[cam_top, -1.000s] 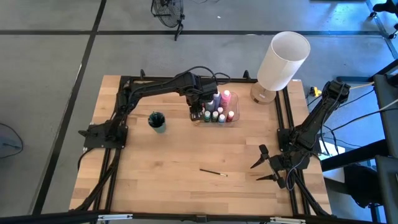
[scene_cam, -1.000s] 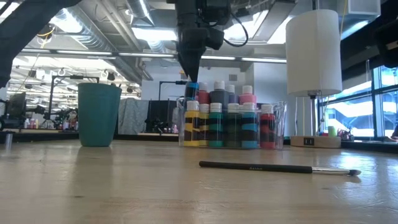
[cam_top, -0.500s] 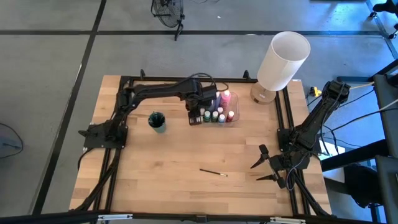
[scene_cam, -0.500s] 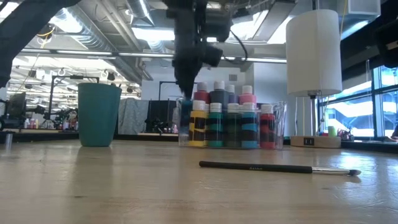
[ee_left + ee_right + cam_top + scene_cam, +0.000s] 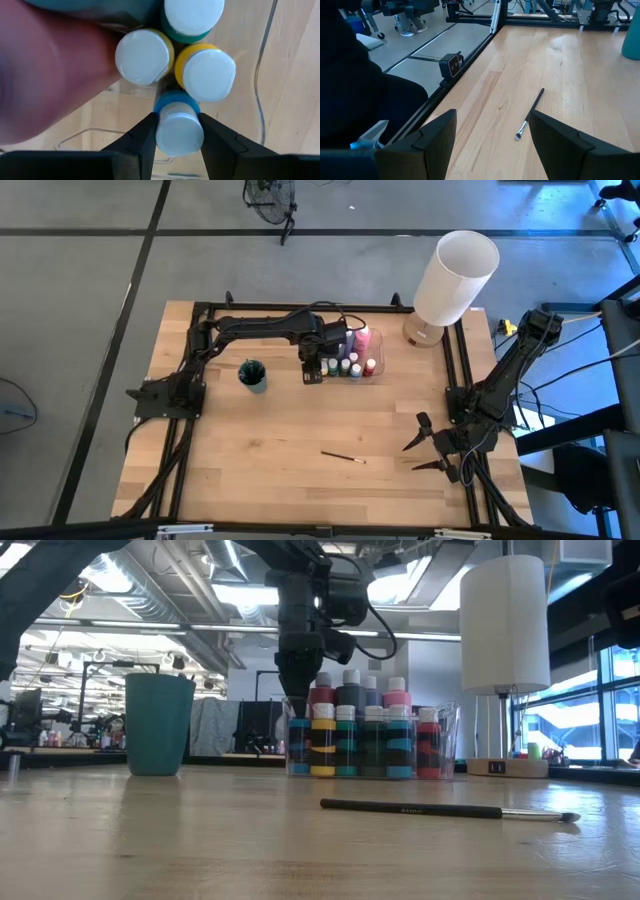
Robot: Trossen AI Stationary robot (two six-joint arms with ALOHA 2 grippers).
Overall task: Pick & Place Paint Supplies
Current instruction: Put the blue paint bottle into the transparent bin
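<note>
A clear container [image 5: 445, 740] at the table's far middle holds rows of paint bottles: tall pink, purple and grey ones behind, small white-capped ones in front. My left gripper [image 5: 300, 708] points straight down over the container's left end, shut on a small blue paint bottle [image 5: 299, 747] beside a yellow one [image 5: 322, 745]. A dark-handled paintbrush [image 5: 343, 456] lies flat on the wood nearer the front. My right gripper [image 5: 425, 450] waits open near the table's right edge, nothing between its fingers. My left gripper pinches the blue bottle's white cap [image 5: 179, 131] between its two fingers, one on each side. The fingers come from above, pointing down. The bottle stands upright inside the container's left end, its base level with its neighbours' bases.
A teal cup [image 5: 252, 375] stands left of the container. A big white cylindrical lamp [image 5: 455, 280] stands at the far right corner. Dark rails run along the table's left, far and right sides. Bare wood spreads around the paintbrush [image 5: 530, 115].
My left gripper has gone straight down with the blue bottle. The bottle, earlier above the front row's caps, now sits in the container at the row's left end, upright throughout.
</note>
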